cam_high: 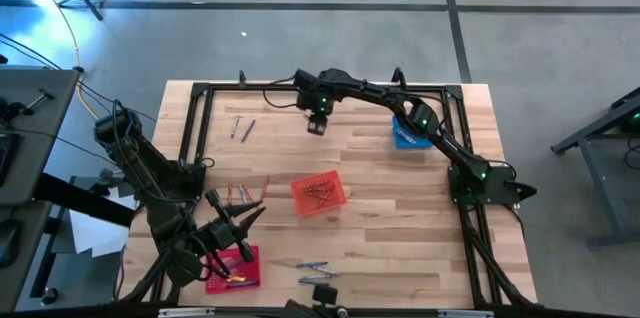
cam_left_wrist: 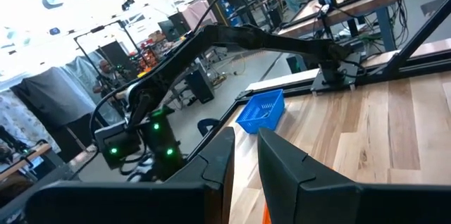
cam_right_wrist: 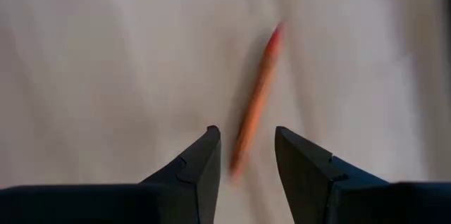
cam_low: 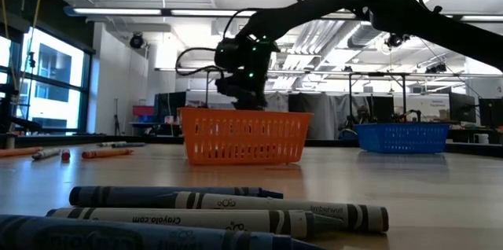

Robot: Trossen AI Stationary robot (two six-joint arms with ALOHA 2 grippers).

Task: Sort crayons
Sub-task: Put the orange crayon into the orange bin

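My right gripper (cam_high: 318, 128) hangs over the far middle of the table, fingers pointing down and open (cam_right_wrist: 246, 146). A red-orange crayon (cam_right_wrist: 257, 97) lies on the wood below it, one end reaching between the two fingers without touching them. More crayons lie at the far left (cam_high: 241, 128), left of centre (cam_high: 240, 193) and at the near edge (cam_high: 315, 270), where they show close up as blue and grey sticks (cam_low: 220, 211). My left gripper (cam_high: 240, 220) waits at the near left, slightly open (cam_left_wrist: 243, 160) and empty.
A red mesh basket (cam_high: 320, 195) holding several crayons stands at the centre and also shows in the low view (cam_low: 245, 136). A blue basket (cam_high: 410, 136) sits under the right arm at the far right. Another red basket (cam_high: 235, 268) is at the near left.
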